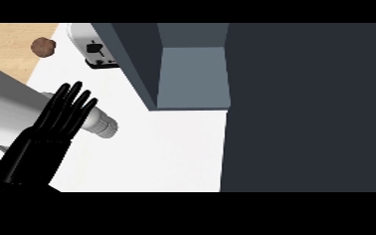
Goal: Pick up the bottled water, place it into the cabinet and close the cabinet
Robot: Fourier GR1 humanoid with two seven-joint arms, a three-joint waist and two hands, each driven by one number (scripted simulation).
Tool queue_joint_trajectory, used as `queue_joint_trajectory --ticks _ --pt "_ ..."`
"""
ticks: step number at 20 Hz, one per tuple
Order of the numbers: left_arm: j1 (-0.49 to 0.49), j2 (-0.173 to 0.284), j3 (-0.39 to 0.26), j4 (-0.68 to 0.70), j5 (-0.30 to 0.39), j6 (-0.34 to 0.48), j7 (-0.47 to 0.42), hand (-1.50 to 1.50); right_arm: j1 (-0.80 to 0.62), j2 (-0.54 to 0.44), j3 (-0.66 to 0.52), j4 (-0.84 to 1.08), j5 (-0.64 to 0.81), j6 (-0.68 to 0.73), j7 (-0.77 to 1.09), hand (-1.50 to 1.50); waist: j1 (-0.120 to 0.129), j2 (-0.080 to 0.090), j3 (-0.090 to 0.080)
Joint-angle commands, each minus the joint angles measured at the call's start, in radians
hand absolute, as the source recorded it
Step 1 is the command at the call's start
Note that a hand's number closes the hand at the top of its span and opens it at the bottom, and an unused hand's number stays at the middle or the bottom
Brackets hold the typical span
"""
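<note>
1. Bottled water (103, 124) stands upright on the white tabletop (169, 154), near your left hand (62, 112). Only its pale ribbed end shows past the hand, so you cannot see how far the body runs beneath.

2. Your left hand sits over the bottle with its fingers (73, 99) straight and fanned toward the top of the view. They are released, not wrapped round anything, and whether the palm touches the bottle is not visible. Read this as a hand poised above the thing, with the grasp not yet made.

3. Your right hand does not show anywhere in the head view.

4. The cabinet (191, 69) stands open beyond the bottle, its grey-blue inside facing you. The large dark panel (301, 109) filling the right of the view looks like its door, swung wide so the opening is free for the bottle.

5. A toaster (95, 52) stands at the back left, just beside the cabinet's wall, and a small brown lump (44, 46) rests on the wooden surface (22, 50) further left. Both are apart from the bottle.

6. Judged from this, all of the task is ahead of you: curl round the bottle, carry it to the opening, then shut the door.
</note>
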Motion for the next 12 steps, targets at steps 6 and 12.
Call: queue_joint_trajectory --ticks 6,12 --pt "0.089 0.094 0.157 -0.033 0.241 -0.115 0.111 -1.5 0.209 -0.013 -0.014 -0.124 -0.117 0.079 0.013 -1.5 0.008 -0.001 0.001" --pt "0.179 0.099 0.219 -0.011 0.248 -0.222 0.077 -1.5 0.244 0.01 0.017 -0.121 -0.08 0.094 -0.024 -1.5 0.012 -0.001 0.0"
